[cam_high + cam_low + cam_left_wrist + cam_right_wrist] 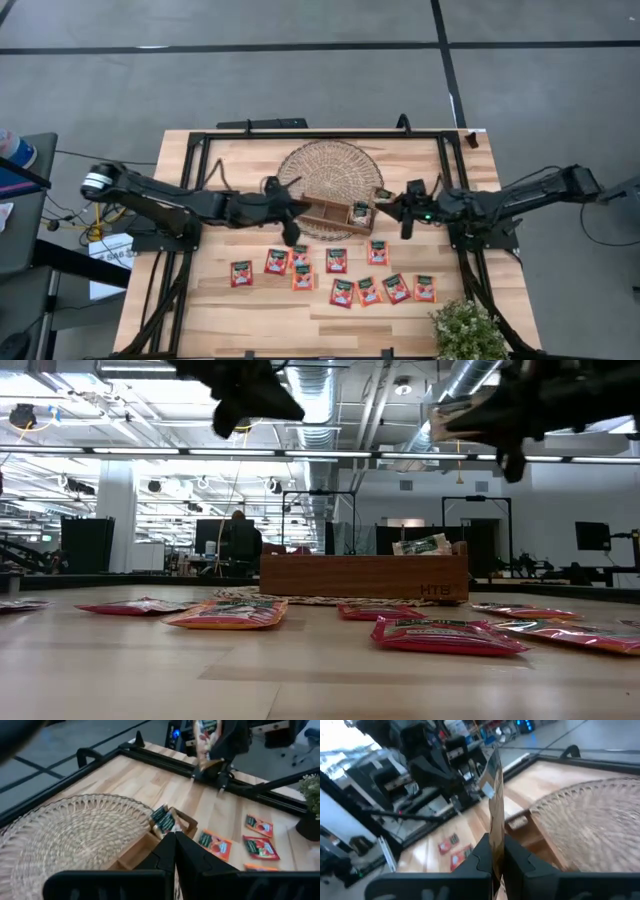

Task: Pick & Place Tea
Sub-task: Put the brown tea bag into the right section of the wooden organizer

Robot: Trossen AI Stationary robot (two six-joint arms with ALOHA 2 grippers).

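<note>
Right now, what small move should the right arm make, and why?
Probably ease the right gripper left and down over the tray: it is shut on a sachet held upright, hovering just right of the tray.

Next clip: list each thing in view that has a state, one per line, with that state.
Left gripper: shut, empty, above the wooden tray.
Right gripper: shut on a tea sachet, held on edge.
Wooden tray: on the woven mat, sachets standing in one end compartment.
Loose sachets: lying flat on the table.
</note>
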